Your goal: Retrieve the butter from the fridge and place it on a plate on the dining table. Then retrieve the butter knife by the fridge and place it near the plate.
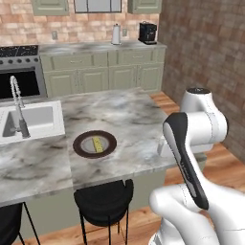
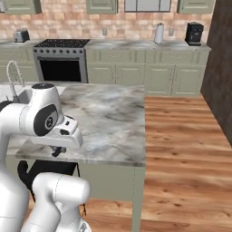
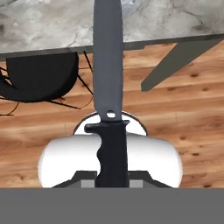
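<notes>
My tool (image 3: 112,183) was clamped shut on the black ridged handle of the slim dark butter knife (image 3: 107,65), whose grey blade reached straight out from the hand, its tip over the edge of the grey marbled stone bench (image 1: 129,119) on its sage-green base. Under the blade lay the wooden plank floor (image 3: 175,113) and a black stool (image 3: 37,81) tucked by the bench. On the bench top sat the round dark-brown plate (image 1: 82,148) with the small pale-yellow butter stick (image 1: 97,144) lying on its greyish middle, near the white inset sink (image 1: 36,119).
</notes>
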Motion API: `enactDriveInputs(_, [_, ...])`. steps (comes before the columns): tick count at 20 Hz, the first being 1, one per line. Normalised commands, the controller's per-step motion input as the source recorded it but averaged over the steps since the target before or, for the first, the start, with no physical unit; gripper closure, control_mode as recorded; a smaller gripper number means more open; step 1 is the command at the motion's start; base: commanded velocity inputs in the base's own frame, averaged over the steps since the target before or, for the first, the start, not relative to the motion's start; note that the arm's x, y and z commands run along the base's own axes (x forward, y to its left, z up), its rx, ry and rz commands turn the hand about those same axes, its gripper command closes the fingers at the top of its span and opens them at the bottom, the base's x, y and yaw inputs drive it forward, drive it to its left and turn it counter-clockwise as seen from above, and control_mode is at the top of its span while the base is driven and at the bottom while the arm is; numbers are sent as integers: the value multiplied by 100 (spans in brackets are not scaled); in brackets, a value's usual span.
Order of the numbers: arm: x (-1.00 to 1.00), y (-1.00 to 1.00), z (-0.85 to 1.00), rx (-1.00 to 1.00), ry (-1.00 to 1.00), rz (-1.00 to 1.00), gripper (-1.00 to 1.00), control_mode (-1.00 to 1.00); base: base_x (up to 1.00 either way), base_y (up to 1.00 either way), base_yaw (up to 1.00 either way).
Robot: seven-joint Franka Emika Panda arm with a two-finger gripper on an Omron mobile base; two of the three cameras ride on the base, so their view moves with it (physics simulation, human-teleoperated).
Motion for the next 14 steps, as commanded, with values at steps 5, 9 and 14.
enactDriveInputs(5, [0, 0, 0, 0, 0, 0, 100, 100, 43, 19, 0])
enactDriveInputs(9, [0, 0, 0, 0, 0, 0, 100, 100, 42, 16, 0])
enactDriveInputs(14, [0, 0, 0, 0, 0, 0, 100, 100, 39, 7, 0])
